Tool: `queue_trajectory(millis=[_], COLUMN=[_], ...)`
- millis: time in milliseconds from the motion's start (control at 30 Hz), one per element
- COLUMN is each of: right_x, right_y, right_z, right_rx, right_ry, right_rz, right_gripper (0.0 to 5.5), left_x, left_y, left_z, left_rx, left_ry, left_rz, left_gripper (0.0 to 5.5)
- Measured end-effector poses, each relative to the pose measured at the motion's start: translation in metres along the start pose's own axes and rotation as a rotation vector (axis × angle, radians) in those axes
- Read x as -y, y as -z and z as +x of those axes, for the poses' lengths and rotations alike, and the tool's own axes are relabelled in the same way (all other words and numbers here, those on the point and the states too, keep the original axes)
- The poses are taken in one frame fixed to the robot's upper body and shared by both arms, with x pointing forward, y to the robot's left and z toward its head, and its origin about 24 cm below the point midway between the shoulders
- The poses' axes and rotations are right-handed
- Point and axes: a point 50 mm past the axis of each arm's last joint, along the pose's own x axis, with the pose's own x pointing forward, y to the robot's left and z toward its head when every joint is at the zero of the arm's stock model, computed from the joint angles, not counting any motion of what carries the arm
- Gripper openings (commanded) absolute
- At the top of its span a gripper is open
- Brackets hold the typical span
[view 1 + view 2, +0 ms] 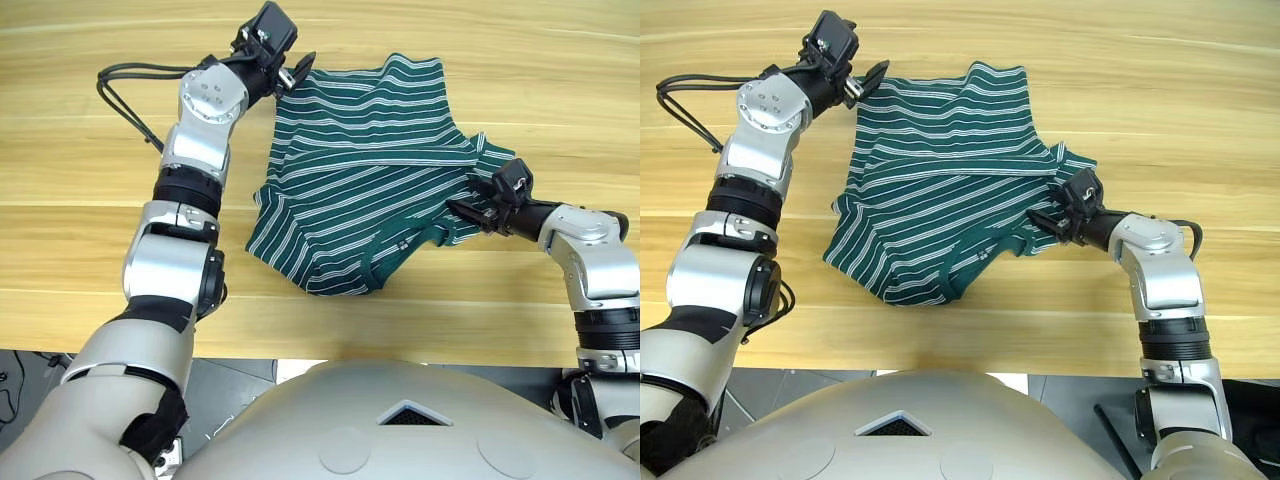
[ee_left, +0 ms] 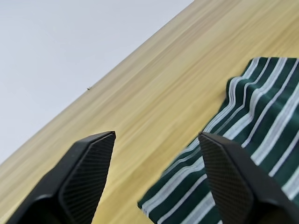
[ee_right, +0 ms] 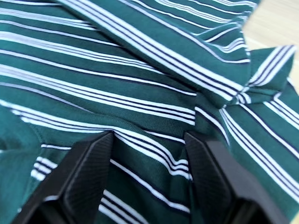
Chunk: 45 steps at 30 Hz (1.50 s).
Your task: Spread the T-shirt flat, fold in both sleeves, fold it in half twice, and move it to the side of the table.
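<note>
Left gripper and right gripper gape empty at striped T-shirt — wooden table (white wall behind).

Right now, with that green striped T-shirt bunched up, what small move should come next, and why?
Probably the right gripper should close: it sits open astride a fold of the green striped T-shirt, which lies rumpled on the wooden table; the left gripper is open at its far corner.

T-shirt: soft knit cloth, matt, creased.
table under T-shirt: pale wood, fine straight grain, smooth, faint sheen.
left gripper pads: black, matt, plastic or rubber, fine crosshatch texture.
right gripper pads: same black matt crosshatch.
</note>
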Motion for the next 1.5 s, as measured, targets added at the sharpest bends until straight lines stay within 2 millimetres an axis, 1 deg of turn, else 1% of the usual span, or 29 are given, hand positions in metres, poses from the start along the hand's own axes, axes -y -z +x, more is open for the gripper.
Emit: queue_trajectory(millis=[67,100,200,300,333,400,533,633,667,733,767,833,900,967,1033,1100,1167,1267,1367,1400,1467,1500], right_x=[-0.012,-0.023,-0.038,-0.058,-0.062,-0.065,-0.066,-0.062,-0.060,-0.049,-0.045,-0.041,-0.040,-0.039,-0.041,-0.042,-0.044,-0.045,-0.039,-0.036,-0.025,-0.019], right_y=[0.004,0.008,0.012,0.017,0.019,0.019,0.019,0.016,0.015,0.010,0.009,0.008,0.011,0.017,0.018,0.019,0.022,0.025,0.020,0.017,0.003,-0.008], right_z=[-0.009,-0.017,-0.028,-0.046,-0.050,-0.052,-0.051,-0.045,-0.042,-0.032,-0.031,-0.034,-0.044,-0.057,-0.062,-0.067,-0.068,-0.070,-0.068,-0.068,-0.072,-0.078], right_rx=[-0.029,-0.058,-0.101,-0.173,-0.191,-0.192,-0.183,-0.157,-0.138,-0.085,-0.082,-0.088,-0.122,-0.171,-0.176,-0.189,-0.199,-0.210,-0.174,-0.154,-0.077,0.007], right_ry=[-0.042,-0.110,-0.239,-0.479,-0.533,-0.561,-0.570,-0.540,-0.513,-0.375,-0.342,-0.331,-0.407,-0.527,-0.603,-0.646,-0.669,-0.678,-0.631,-0.621,-0.588,-0.584], right_rz=[-0.030,-0.062,-0.082,-0.110,-0.112,-0.126,-0.140,-0.146,-0.142,-0.136,-0.144,-0.156,-0.162,-0.144,-0.120,-0.109,-0.097,-0.096,-0.106,-0.105,-0.080,-0.020], right_gripper=[2.77,2.77,2.77,2.77,2.77,2.77,2.77,2.77,2.77,2.77,2.77,2.77,2.77,2.77,2.77,2.77,2.77,2.77,2.77,2.77,2.77,2.77], left_x=[0.001,0.002,0.005,0.009,0.009,0.011,0.015,0.020,0.023,0.029,0.031,0.025,0.012,-0.008,-0.013,-0.020,-0.026,-0.022,-0.014,-0.012,-0.011,-0.011], left_y=[-0.003,-0.003,0.000,0.015,0.019,0.027,0.032,0.035,0.036,0.040,0.042,0.049,0.054,0.056,0.057,0.060,0.060,0.056,0.059,0.061,0.062,0.061], left_z=[0.002,0.002,0.001,-0.007,-0.010,-0.016,-0.019,-0.023,-0.024,-0.031,-0.034,-0.048,-0.061,-0.079,-0.088,-0.098,-0.104,-0.108,-0.113,-0.116,-0.124,-0.134], left_rx=[0.012,0.017,0.026,0.006,-0.001,-0.010,-0.014,-0.008,-0.004,0.012,0.016,0.008,0.002,0.000,0.000,-0.007,-0.014,0.007,0.007,0.006,0.016,0.033], left_ry=[-0.002,0.000,0.005,0.002,-0.002,-0.009,-0.003,0.020,0.031,0.050,0.051,0.019,-0.034,-0.107,-0.138,-0.171,-0.194,-0.178,-0.163,-0.166,-0.188,-0.203], left_rz=[0.002,0.002,0.001,-0.023,-0.031,-0.052,-0.060,-0.068,-0.070,-0.088,-0.099,-0.114,-0.133,-0.148,-0.157,-0.180,-0.177,-0.182,-0.187,-0.203,-0.264,-0.313], left_gripper=[3.32,3.32,3.32,3.32,3.32,3.32,3.32,3.32,3.32,3.32,3.32,3.32,3.32,3.32,3.32,3.32,3.32,3.32,3.32,3.32,3.32,3.32])
